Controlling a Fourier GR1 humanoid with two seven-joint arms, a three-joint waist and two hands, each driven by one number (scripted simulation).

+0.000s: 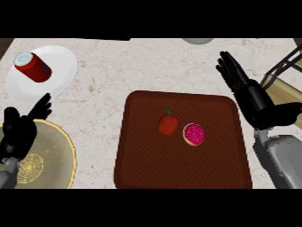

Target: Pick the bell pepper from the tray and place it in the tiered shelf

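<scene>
Head view shows my right hand (254, 99) spread beside the tray (146, 173), so I should swing it left and descend squarely over the bell pepper (168, 124).

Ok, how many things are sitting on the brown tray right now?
2: a red bell pepper near the middle of the tray, and a pink donut just to its right. Nothing seems hidden.

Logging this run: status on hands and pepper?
Left hand, right hand open, holding nothing. Red bell pepper on brown tray, untouched. Pink-frosted donut beside it.
</scene>
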